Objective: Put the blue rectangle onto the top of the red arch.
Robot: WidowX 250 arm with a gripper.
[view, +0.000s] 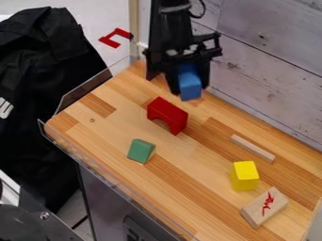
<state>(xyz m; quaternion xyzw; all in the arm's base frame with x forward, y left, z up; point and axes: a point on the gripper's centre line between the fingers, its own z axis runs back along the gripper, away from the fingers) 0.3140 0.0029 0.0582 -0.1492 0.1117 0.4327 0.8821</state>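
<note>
At the top centre of the camera view my black gripper (182, 77) hangs over the back of the wooden table, shut on a blue rectangular block (190, 87). The block points downward between the fingers, its lower end showing below them. A red arch (168, 114) stands upright on the table, in front of the gripper and slightly to its left in the view. Block and arch appear apart, with a strip of wood visible between them.
A green block (140, 150) lies left of centre. Toward the right are a yellow block (245, 176), a thin wooden stick (253, 148) and a wooden block with red marking (265, 207). Clear low walls edge the table (94, 134); a plank wall stands behind.
</note>
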